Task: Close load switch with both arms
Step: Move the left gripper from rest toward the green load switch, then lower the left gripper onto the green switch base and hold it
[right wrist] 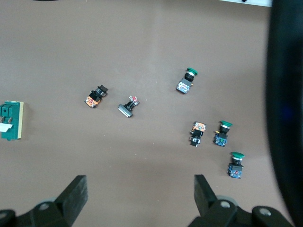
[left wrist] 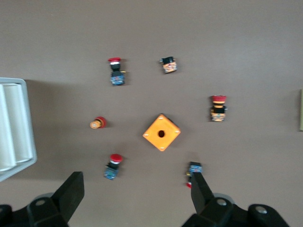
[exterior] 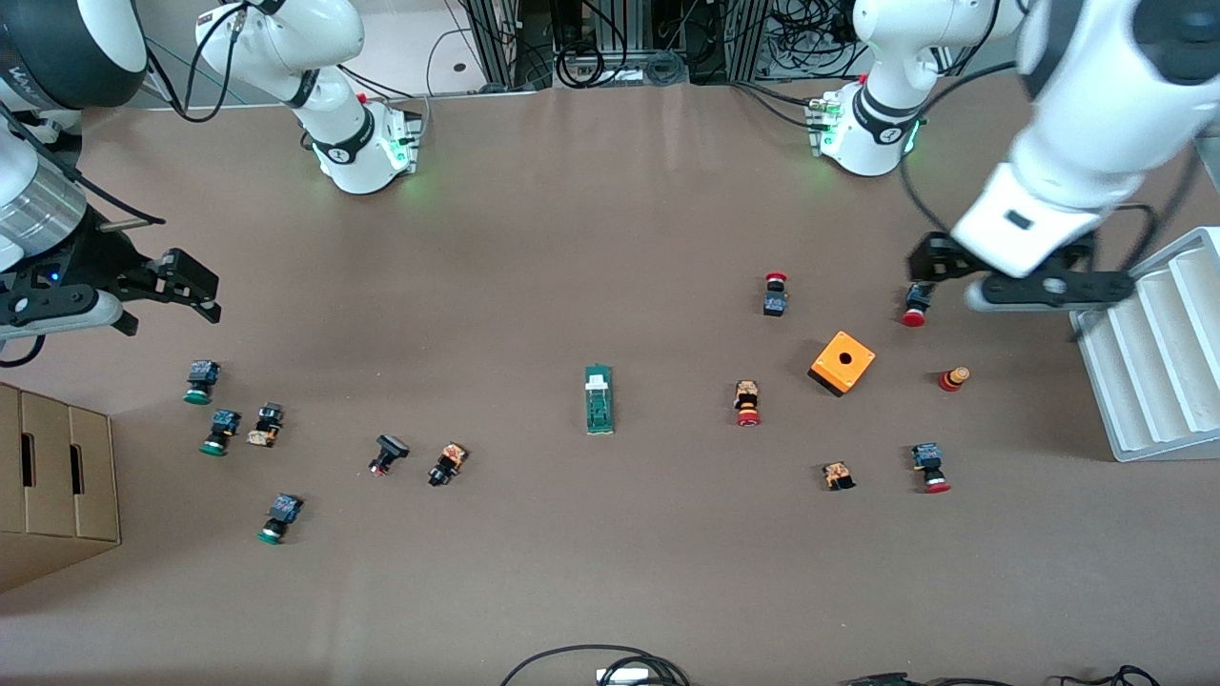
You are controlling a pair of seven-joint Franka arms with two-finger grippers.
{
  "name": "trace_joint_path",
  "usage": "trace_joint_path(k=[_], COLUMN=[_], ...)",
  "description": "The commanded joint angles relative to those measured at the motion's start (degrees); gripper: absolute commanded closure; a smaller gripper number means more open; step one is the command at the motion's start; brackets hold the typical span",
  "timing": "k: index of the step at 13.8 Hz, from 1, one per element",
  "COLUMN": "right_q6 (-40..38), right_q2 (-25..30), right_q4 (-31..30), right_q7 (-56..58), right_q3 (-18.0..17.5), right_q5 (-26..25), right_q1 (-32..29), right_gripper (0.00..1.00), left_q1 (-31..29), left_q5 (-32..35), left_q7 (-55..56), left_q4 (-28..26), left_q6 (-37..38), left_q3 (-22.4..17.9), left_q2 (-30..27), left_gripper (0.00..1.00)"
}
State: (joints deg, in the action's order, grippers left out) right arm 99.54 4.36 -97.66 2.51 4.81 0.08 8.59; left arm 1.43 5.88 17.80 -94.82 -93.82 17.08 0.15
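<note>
At centre frame in the front view lies the load switch (exterior: 599, 399), flat on the brown table (exterior: 591, 238), untouched. Its long axis runs up and down the frame, toward the robots' bases one way and the front camera the other, with the small white block (exterior: 597, 381) at the upper end, the end closer to the bases.

Over at the left edge of the frame, the right arm (exterior: 38, 191) hangs above the table with its wrist tipped down, waiting. The right gripper (exterior: 172, 295) hovers over bare table just above a cluster of green-capped push buttons (exterior: 200, 381) in the frame. Its wrist view looks straight down: both black fingers (right wrist: 71, 198) stand wide apart, holding nothing, and the switch shows at the edge of that view (right wrist: 12, 121).

Upper right of the frame, the left arm (exterior: 1077, 143) comes in bent, forearm sloping down toward the table. The left gripper (exterior: 1001, 276) hangs over the table beside the white ribbed rack (exterior: 1153, 381), roughly above a red-capped push button (exterior: 917, 307). In its wrist view the two fingers (left wrist: 71, 194) are spread well apart and empty, with the orange box (left wrist: 161, 132) and scattered red-capped buttons (left wrist: 115, 71) below them. One finger overlaps a small button (left wrist: 193, 170) in that view; it looks to be in the air above it, though contact is hard to rule out from this angle.

A cardboard box (exterior: 52, 476) sits at the lower left edge of the frame.
</note>
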Motion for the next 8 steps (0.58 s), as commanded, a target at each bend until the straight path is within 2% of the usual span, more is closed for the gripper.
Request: trace_joint_path(k=[1,6,8], right_q6=[0.31,0.40,0.40], right_q2=[-0.32,-0.41,-0.41], right_q4=[0.72,0.72,0.72], right_q7=[0.39,0.47,0.39], right_q3=[0.11,0.11,0.11], right_q5=[-0.70,-0.70,-0.70], right_q1=[0.12,0.11,0.11], right_gripper=[0.00,0.00,0.00], left_q1=[-0.20,0.06,3.20], left_q5=[0.18,1.75,7.18], left_q7=[7.22,25.14,30.77], left_q4=[2.18,1.92,2.01], left_q6=[-1.71,-11.63,-13.93], left_q3=[3.82,12.52,13.06], left_q2=[2.75,7.57,9.86], left_gripper=[0.00,0.00,0.00])
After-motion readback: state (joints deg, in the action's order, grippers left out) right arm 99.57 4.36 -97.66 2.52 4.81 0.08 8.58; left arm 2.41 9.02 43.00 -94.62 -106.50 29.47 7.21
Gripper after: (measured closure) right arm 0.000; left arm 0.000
